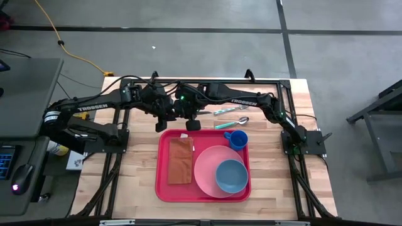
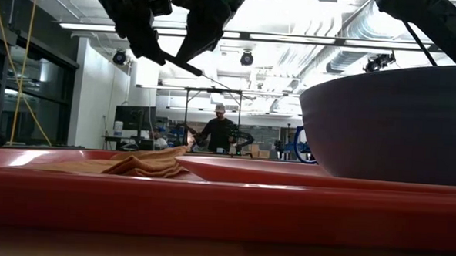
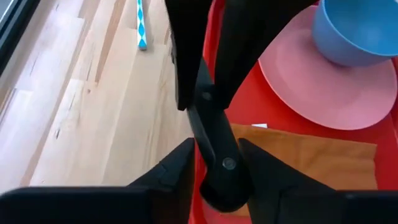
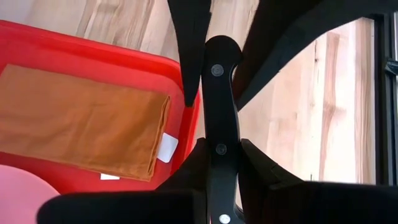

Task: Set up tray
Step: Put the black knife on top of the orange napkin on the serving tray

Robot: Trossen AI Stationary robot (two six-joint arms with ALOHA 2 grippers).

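A knife with a black riveted handle (image 3: 214, 134) is held in the air by my right gripper, over the far left corner of the red tray (image 1: 162, 188). My left gripper (image 1: 164, 123) comes from the table's left and my right gripper (image 1: 190, 120) from its right, only the right one shut on the handle. In the low view the knife (image 2: 181, 63) shows as a thin dark slanting bar between them. On the tray lie a folded brown napkin (image 1: 181, 161) and a pink plate (image 1: 207, 172) with a blue bowl (image 1: 231, 176) on it. A blue cup (image 1: 237, 139) stands at the tray's far right corner. My left gripper (image 3: 217, 152) is closing on the rounded butt end of the handle (image 3: 225, 177) with its two fingers, which lie across it. The knife is lifted clear above the tray's rim. My right gripper (image 4: 219, 149) pinches the handle at its middle rivet (image 4: 216, 127), farther from the butt end than the left gripper's fingers (image 4: 189, 56). Its fingers lie across the handle. The knife hangs clear of the tray.
Two teal-handled utensils (image 1: 229, 110) (image 1: 231, 123) lie on the bare wood beyond the tray's far edge, under the right arm. Bare tabletop (image 1: 276, 182) shows on both sides of the tray. A person stands far off in the room (image 2: 218, 131).
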